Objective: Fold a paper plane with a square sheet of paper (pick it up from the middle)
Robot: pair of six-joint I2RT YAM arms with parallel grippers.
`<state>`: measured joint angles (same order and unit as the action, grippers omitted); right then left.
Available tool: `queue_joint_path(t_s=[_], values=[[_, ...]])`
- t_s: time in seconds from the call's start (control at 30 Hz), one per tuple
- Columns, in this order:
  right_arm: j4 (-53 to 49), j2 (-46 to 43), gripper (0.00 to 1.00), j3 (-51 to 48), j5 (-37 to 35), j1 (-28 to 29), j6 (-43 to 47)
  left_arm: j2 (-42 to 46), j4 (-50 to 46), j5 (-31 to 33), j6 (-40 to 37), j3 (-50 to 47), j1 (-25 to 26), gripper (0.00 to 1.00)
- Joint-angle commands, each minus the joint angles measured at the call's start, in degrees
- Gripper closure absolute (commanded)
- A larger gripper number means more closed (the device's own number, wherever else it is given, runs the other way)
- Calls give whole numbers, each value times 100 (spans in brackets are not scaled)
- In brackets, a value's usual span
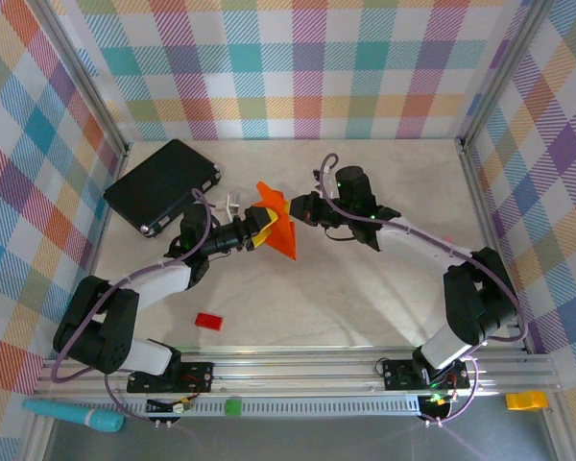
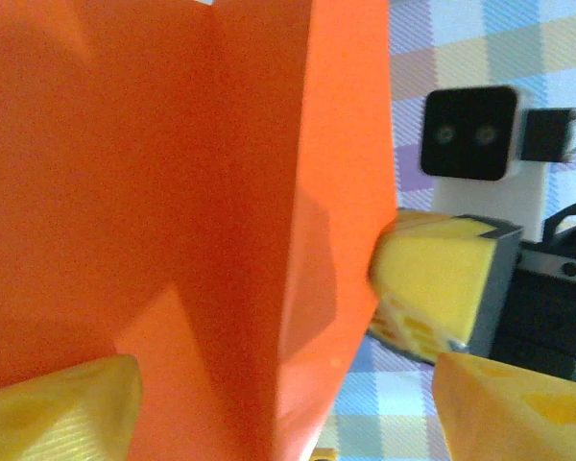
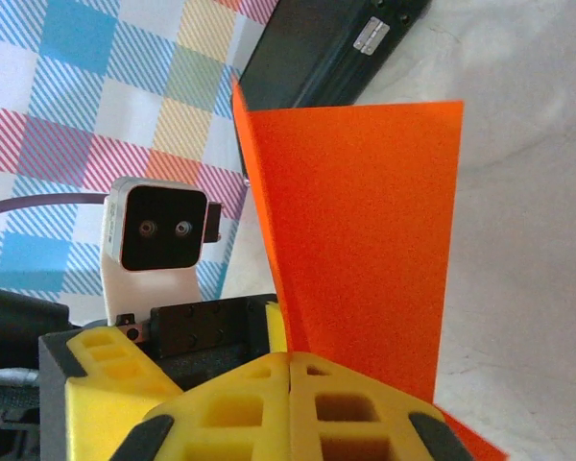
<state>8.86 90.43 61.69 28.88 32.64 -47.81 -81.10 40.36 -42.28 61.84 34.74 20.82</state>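
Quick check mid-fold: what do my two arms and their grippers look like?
Left arm and right arm: black joints, pale grey links, lilac cable along each. Left gripper and right gripper: blocky yellow fingers on black bodies, white camera box with black face.

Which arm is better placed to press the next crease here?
Left, probably: the left gripper stands open astride the orange paper, while the right gripper is shut on it, holding it up.

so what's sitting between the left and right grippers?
Just the creased orange paper sheet. The top view shows it between the left gripper and the right gripper; the right one is pinching it.
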Motion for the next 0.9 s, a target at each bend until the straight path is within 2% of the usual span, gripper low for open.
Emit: queue_joint_path(t_s=[0.0, 0.1, 0.27, 0.67, 0.87], values=[[398, -174, 97, -26, 246, -12, -404, -159, 1176, -136, 256, -11, 79, 33], [420, -171, 97, -17, 313, -19, -486, -322, 1695, -160, 398, -58, 106, 43], [536, -88, 97, -26, 398, -34, -606, -494, 2009, -179, 513, -90, 149, 51], [578, 5, 96, -51, 468, -153, -778, -488, 1794, -228, 294, 0, 238, 69], [643, -2, 93, -147, 487, -196, -815, -507, 1722, -157, 313, 57, 238, 72]])
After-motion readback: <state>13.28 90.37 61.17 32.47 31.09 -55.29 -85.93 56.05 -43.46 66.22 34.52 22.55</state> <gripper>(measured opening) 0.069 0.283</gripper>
